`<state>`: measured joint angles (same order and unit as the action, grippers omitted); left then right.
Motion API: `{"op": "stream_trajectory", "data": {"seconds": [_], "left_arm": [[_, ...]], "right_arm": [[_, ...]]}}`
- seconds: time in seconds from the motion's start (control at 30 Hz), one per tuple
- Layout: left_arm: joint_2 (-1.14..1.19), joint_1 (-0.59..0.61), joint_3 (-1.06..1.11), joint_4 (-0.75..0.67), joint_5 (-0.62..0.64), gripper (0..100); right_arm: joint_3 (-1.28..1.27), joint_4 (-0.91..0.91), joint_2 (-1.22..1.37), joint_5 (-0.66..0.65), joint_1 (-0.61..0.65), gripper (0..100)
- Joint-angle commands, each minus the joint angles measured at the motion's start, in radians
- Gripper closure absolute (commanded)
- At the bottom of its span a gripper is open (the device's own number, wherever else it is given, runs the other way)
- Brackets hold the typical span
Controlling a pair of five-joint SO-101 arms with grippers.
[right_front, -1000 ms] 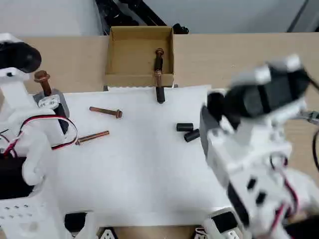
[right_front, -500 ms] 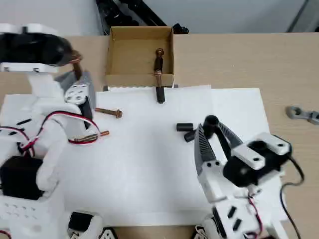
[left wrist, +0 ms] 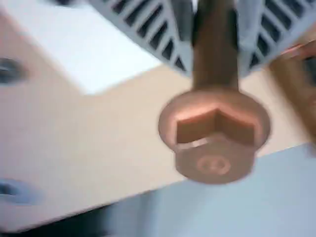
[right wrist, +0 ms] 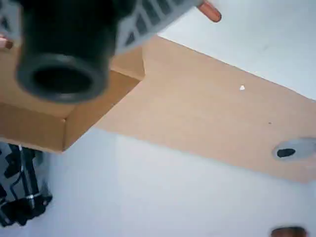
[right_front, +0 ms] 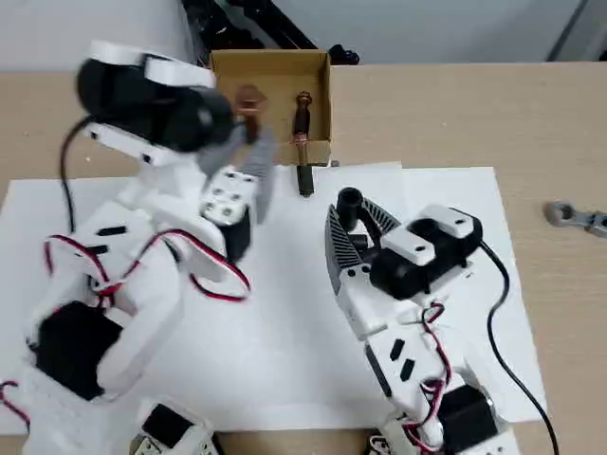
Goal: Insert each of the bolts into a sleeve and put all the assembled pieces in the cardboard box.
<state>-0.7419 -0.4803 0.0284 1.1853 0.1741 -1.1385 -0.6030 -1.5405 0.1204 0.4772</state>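
Observation:
My left gripper [right_front: 252, 133] is shut on a copper bolt [right_front: 248, 100], held head-up just in front of the cardboard box [right_front: 275, 76]. In the left wrist view the bolt's hex head [left wrist: 215, 133] sticks out past the grey fingers [left wrist: 143, 24]. My right gripper [right_front: 349, 216] is shut on a black sleeve [right_front: 350, 200] over the middle of the white sheet [right_front: 285, 313]. The sleeve's open bore [right wrist: 61, 74] faces the right wrist camera, with the box [right wrist: 84, 118] behind it. Another bolt [right_front: 302, 118] leans over the box's front wall, a black sleeve [right_front: 304, 180] on its lower end.
A metal tool [right_front: 572, 216] lies on the bare wooden table [right_front: 455, 114] at the far right. Both arms' white bodies cover much of the sheet and hide what lies under them. Dark gear [right_front: 237, 24] sits behind the box.
The left arm swung from the table's left edge toward the box, carrying the bolt. The right arm moved a little to the left and toward the box with the sleeve.

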Motion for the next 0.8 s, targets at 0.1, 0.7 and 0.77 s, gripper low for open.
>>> {"op": "stream_trajectory", "data": {"seconds": [0.1,0.7,0.77], "left_arm": [[-0.008,-0.127,-0.002,-0.046,0.0,100],[0.074,-0.164,0.022,-0.189,0.08,100],[0.08,-0.163,0.024,-0.189,0.08,100]], "right_arm": [[0.008,0.03,0.021,-0.035,0.008,99.6],[0.008,0.038,0.019,-0.068,0.082,99.6],[0.009,0.038,0.019,-0.066,0.068,99.6]]}}
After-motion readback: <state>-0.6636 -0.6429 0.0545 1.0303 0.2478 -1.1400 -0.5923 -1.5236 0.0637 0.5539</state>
